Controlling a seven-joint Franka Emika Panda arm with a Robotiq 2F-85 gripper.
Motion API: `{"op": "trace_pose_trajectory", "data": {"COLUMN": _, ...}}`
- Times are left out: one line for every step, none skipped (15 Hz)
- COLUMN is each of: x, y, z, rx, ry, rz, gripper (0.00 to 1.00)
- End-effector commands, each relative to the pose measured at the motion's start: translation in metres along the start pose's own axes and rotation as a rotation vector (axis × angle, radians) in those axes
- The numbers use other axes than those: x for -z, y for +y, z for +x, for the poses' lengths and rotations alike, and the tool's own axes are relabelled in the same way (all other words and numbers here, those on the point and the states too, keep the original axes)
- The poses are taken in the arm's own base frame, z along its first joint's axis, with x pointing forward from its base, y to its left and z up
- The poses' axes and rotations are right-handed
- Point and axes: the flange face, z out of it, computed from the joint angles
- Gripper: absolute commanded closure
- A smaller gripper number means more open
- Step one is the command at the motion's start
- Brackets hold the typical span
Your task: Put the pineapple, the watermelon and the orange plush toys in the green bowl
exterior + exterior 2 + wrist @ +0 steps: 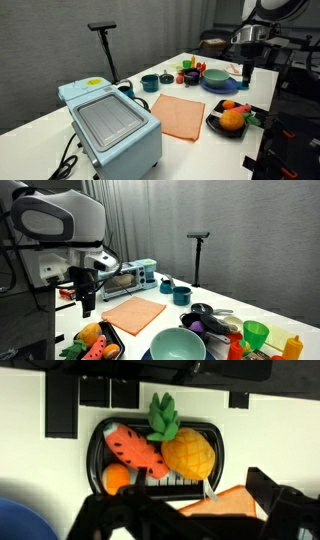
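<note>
- One white table (35,120) carries everything. Above it hangs the pincer (185,522), jaws spread wide with nothing between them, over the black tray (224,450).
- All three plush toys lie in that tray and none is in the green bowl (178,346), so the task looks unstarted. In an exterior view the bowl stands at about 3 o'clock from the tray, on a blue plate (20,525).
- Green bowl: it rests on the plate rather than on the table. A toy released off-centre could catch the rim and roll out among the crockery nearby.
- Pineapple (188,455): it fills the tray's 3 o'clock side in the wrist view, with its tuft towards 12 and its side touching the watermelon. Its wide, soft body may squash and slip out, and a grip on the leaves alone would likely let it swing.
- Watermelon (135,450): it lies at about 10 o'clock, against the pineapple and beside the orange. Jaws pressing together here could snag a neighbour and drag it along.
- Orange (117,479): it is tucked into the 7 o'clock corner, next to the watermelon. A jaw coming down there may strike the tray wall or push the ball deeper.
- Count: one table, one blue toaster oven (110,125), one orange cloth (180,115), one tray, two plates, one green bowl, one teal pot, one teal kettle, then one pineapple, one watermelon and one orange.
</note>
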Motion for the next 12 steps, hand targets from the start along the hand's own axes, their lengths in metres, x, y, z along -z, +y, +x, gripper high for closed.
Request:
{"op": "trace_pose_trajectory", "data": {"x": -0.024, "y": -0.020, "z": 0.030, "rx": 0.099, "ry": 0.055, "rz": 0.041, "gripper": 0.00}}
{"op": "trace_pose_trajectory", "data": {"x": -0.035, "y": -0.024, "z": 0.035, "rx": 0.140, "ry": 0.032, "rz": 0.057, "gripper": 0.00}}
{"op": "trace_pose_trajectory", "data": {"x": -0.043, "y": -0.028, "z": 0.039, "rx": 0.177, "ry": 0.002, "rz": 0.073, "gripper": 0.00}}
{"op": "trace_pose_trajectory", "data": {"x": -0.052, "y": -0.029, "z": 0.040, "rx": 0.205, "ry": -0.031, "rz": 0.062, "gripper": 0.00}}
{"op": "trace_pose_trajectory", "data": {"x": -0.061, "y": -0.028, "z": 0.042, "rx": 0.229, "ry": -0.079, "rz": 0.027, "gripper": 0.00}}
{"op": "trace_pose_trajectory", "data": {"x": -0.068, "y": -0.027, "z": 0.044, "rx": 0.251, "ry": -0.096, "rz": 0.010, "gripper": 0.00}}
{"op": "trace_pose_trajectory", "data": {"x": -0.075, "y": -0.026, "z": 0.046, "rx": 0.273, "ry": -0.102, "rz": 0.000, "gripper": 0.00}}
{"op": "trace_pose_trajectory", "data": {"x": -0.083, "y": -0.027, "z": 0.049, "rx": 0.290, "ry": -0.106, "rz": -0.006, "gripper": 0.00}}
{"op": "trace_pose_trajectory", "data": {"x": -0.091, "y": -0.027, "z": 0.052, "rx": 0.295, "ry": -0.109, "rz": -0.015, "gripper": 0.00}}
{"op": "trace_pose_trajectory", "data": {"x": -0.101, "y": -0.029, "z": 0.055, "rx": 0.311, "ry": -0.112, "rz": -0.017, "gripper": 0.00}}
{"op": "trace_pose_trajectory", "data": {"x": -0.110, "y": -0.031, "z": 0.058, "rx": 0.322, "ry": -0.120, "rz": -0.018, "gripper": 0.00}}
{"op": "trace_pose_trajectory", "data": {"x": -0.120, "y": -0.034, "z": 0.061, "rx": 0.338, "ry": -0.132, "rz": -0.027, "gripper": 0.00}}
